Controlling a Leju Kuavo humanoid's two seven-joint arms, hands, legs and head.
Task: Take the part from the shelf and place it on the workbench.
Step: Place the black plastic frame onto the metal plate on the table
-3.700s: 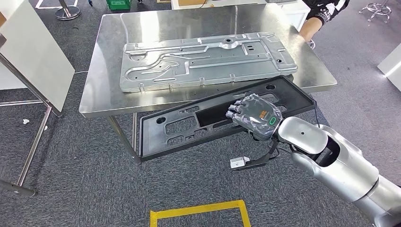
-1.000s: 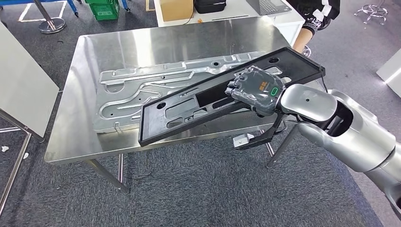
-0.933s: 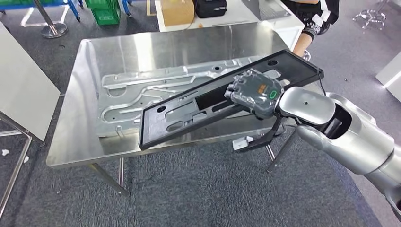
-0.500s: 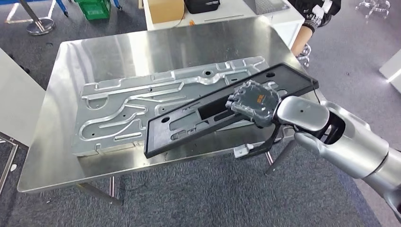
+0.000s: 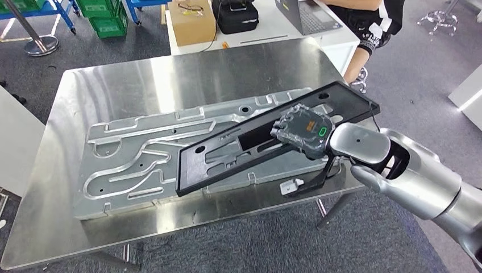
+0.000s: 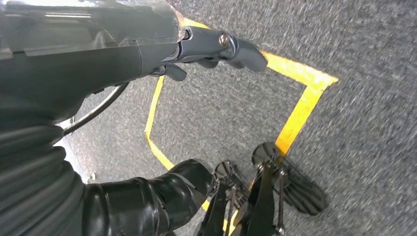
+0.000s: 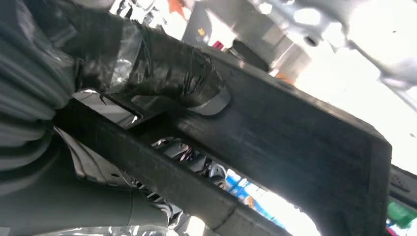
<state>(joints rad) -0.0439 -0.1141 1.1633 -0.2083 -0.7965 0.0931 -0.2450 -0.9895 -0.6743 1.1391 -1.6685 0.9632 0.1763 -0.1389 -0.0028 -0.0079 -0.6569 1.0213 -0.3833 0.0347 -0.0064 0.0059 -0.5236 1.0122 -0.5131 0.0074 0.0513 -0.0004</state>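
Black part [image 5: 250, 149], gripped by right hand [image 5: 301, 132], now overlies workbench [image 5: 170, 68].

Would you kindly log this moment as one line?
right hand: holds black panel | panel: over metal plate on workbench | left hand: holds nothing

The part is a long, flat black plastic panel [image 5: 250, 145], rectangular, with a raised rim and several cut-out openings and small round holes. It is held in the air, slanted above the steel workbench [image 5: 142, 85], its long axis running diagonally from the workbench's front edge up toward the right edge. Its lower end hangs over the front middle of the workbench; its higher end reaches past the right edge. The right hand [image 5: 302, 129] grips it across its near long edge. In the right wrist view its dark matte underside [image 7: 305, 142] shows a thick rim.
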